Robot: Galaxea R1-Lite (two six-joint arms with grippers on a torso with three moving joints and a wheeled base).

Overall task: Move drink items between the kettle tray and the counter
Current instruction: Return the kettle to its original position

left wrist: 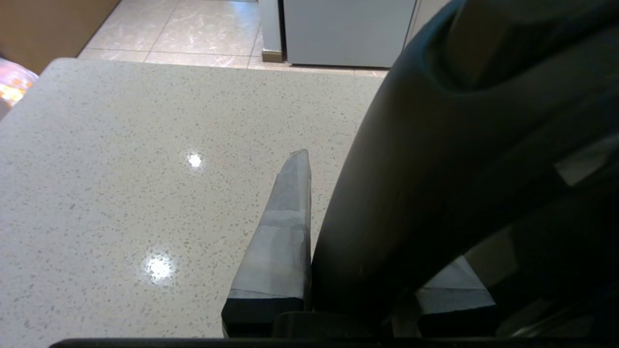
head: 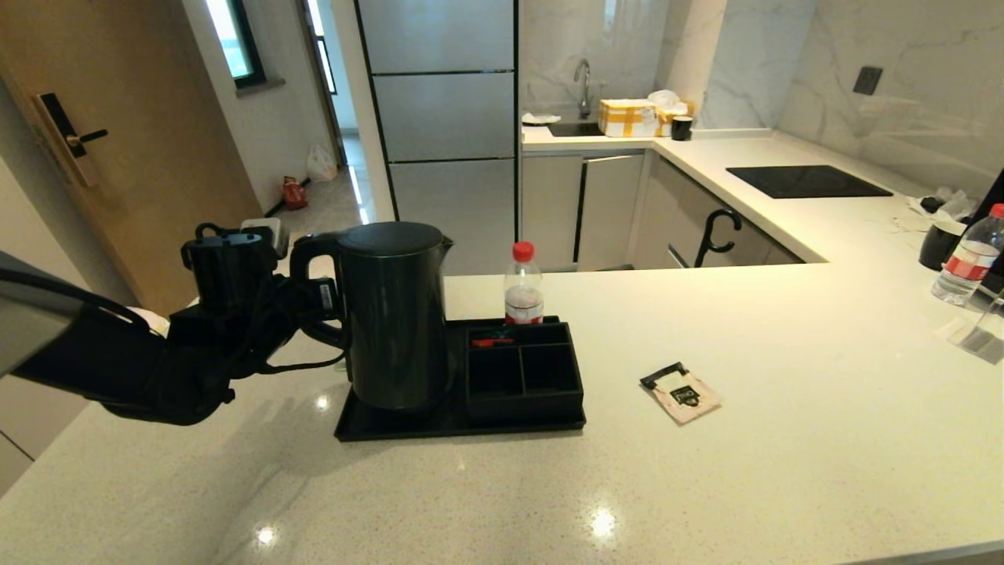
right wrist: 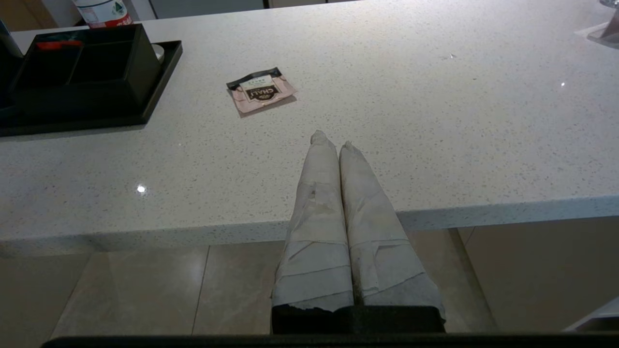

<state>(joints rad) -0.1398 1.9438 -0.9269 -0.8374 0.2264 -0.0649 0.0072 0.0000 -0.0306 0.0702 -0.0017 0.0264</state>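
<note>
The tall black kettle (head: 396,314) is held upright just above the left end of the kettle tray (head: 471,428). My left gripper (head: 318,302) reaches in from the left and is shut on the kettle's loop handle (left wrist: 435,169); one taped finger (left wrist: 285,227) lies against the handle's outer side, while the other is mostly hidden behind it. The pale-pink sachet (head: 681,392) lies flat on the counter (head: 784,471), right of the tray, also seen as the sachet (right wrist: 261,89). My right gripper (right wrist: 333,142) is shut and empty, above the counter's front edge, short of the sachet.
The tray's boxed compartment section (head: 524,369) holds a small red item (head: 492,341). A red-capped bottle (head: 523,286) stands right behind the tray. Another bottle (head: 969,255) and a dark cup (head: 941,243) stand at the far right, near a black hob (head: 808,180).
</note>
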